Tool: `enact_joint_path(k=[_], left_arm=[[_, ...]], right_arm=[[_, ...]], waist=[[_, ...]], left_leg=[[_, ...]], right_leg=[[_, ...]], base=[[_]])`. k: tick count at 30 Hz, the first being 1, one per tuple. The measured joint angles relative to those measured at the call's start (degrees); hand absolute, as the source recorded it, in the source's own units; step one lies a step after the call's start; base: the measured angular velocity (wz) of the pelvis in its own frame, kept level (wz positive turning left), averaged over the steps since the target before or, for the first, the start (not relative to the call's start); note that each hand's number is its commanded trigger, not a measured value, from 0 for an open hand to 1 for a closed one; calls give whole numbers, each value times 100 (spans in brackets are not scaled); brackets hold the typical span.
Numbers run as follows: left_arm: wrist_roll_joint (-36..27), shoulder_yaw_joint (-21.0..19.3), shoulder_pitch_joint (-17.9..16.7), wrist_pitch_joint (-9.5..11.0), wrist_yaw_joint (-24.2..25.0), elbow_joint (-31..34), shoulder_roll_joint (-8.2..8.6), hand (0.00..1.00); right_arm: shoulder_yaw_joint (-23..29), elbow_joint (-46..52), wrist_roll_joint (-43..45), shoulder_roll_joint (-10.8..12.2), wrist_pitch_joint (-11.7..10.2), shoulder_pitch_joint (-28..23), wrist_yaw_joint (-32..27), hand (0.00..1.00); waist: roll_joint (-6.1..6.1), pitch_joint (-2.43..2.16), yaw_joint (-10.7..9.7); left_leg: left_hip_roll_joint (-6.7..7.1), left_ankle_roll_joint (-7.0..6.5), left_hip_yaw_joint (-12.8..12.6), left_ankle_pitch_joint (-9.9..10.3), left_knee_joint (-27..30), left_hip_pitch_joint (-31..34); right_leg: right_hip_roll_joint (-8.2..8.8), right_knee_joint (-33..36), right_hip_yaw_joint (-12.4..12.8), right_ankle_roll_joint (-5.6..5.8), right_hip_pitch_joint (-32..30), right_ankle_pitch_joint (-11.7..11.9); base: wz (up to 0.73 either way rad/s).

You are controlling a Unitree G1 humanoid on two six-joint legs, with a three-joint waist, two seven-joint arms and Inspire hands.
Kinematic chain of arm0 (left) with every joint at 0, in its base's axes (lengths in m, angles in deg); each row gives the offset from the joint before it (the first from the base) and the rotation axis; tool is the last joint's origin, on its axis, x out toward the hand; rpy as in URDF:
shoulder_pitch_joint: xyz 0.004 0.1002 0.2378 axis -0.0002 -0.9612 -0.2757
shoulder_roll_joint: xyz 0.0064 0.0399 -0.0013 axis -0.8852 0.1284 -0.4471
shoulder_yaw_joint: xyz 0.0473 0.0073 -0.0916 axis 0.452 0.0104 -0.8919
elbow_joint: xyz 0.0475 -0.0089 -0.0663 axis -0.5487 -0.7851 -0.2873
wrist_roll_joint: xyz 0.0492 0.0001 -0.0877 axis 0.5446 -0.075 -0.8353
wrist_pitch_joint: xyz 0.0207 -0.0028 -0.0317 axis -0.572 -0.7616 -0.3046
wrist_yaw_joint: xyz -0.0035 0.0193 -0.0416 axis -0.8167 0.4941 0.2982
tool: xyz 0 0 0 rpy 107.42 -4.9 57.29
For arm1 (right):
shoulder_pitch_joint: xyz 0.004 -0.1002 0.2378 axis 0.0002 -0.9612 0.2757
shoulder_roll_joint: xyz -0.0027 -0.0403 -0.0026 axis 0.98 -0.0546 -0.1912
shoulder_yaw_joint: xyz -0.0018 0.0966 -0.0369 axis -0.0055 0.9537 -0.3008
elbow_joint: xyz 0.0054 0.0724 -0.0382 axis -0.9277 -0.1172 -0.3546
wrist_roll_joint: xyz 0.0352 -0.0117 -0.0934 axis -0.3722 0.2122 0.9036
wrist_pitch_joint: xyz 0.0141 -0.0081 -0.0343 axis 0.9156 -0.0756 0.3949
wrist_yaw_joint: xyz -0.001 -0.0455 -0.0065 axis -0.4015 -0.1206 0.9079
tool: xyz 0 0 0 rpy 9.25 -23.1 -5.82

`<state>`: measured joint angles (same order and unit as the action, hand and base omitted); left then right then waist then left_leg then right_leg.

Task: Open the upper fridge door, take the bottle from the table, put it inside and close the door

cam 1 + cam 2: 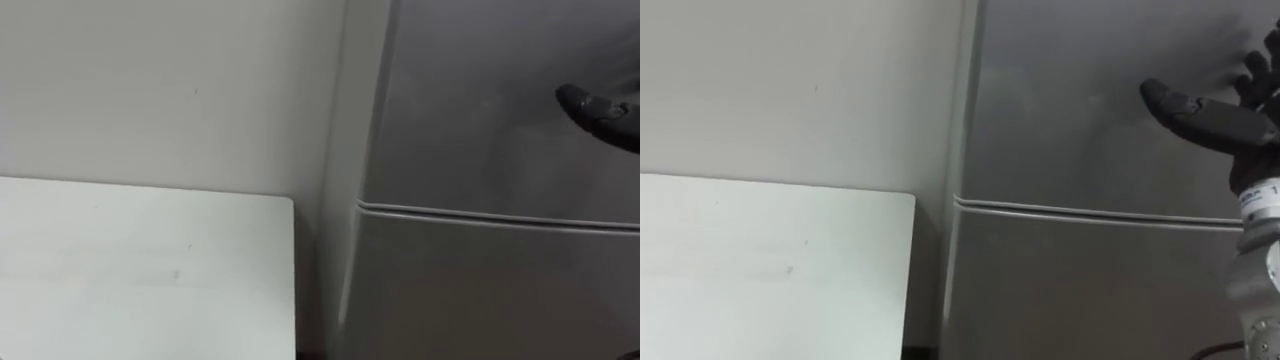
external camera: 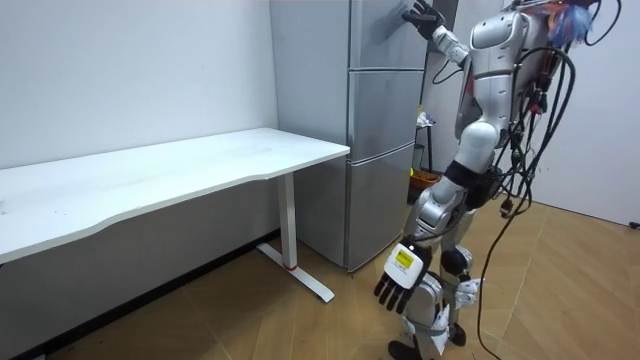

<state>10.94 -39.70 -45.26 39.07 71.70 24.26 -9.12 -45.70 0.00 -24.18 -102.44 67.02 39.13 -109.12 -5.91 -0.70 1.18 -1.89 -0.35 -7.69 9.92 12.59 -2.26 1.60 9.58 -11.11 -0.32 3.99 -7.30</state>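
Two empty hands, fingers uncurled: right hand at upper fridge door, left hand hanging.

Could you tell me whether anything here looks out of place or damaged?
Nothing stands out. The fridge has all three doors shut and flush, the white table stands level, the right robot hand is open at the upper door, and the left robot hand hangs open, holding nothing.

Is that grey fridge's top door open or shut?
Shut: the tall grey fridge's upper door sits flush with the lower door; the right hand is open in front of it.
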Motion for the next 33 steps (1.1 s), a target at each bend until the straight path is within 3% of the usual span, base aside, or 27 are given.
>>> enact_joint_path(k=[5, 10, 14, 22, 30, 33], left_arm=[[-15, 9, -121, 189, -84, 14, 20, 0], [-45, 9, -115, 323, -338, -3, 102, 0], [-245, 6, -119, 343, -372, -2, 114, 0], [-616, -178, -131, 466, -508, -11, 115, 0], [-696, -213, -148, 492, -652, -70, 155, 0], [-922, -220, -135, 483, -664, 11, 163, 0]], right_arm=[[337, 133, -89, -2, 10, -96, -248, 0], [631, 162, -123, -28, 10, -225, -548, 0], [802, 203, -109, -29, 11, -287, -762, 0], [1472, 360, -367, -28, 8, -955, -1355, 0], [2000, 260, -753, -27, -23, -1671, -1948, 0], [2028, -185, -1020, -27, -103, -2018, -2016, 0]], waist=[[10, 3, -231], [16, 9, -312], [26, 28, -447], [-63, 67, -542], [12, 53, -613], [21, 54, -613]], left_leg=[[31, -5, -4, 5, -126, -52], [37, 3, -20, 13, -195, -71], [23, 16, -22, 42, -216, -48], [42, 3, -13, 56, -323, -129], [47, -6, -65, 63, -329, -125], [43, -5, -92, 66, -328, -106]], right_leg=[[12, -52, -17, 7, 70, -8], [11, -74, -13, 12, 15, -26], [-1, -76, -25, 16, -10, -28], [14, -84, -71, 56, 54, -53], [18, -77, 8, 56, -6, -53], [17, -77, 20, 56, -5, -53]], base=[[2], [-1], [0], [0], [-4], [0]])
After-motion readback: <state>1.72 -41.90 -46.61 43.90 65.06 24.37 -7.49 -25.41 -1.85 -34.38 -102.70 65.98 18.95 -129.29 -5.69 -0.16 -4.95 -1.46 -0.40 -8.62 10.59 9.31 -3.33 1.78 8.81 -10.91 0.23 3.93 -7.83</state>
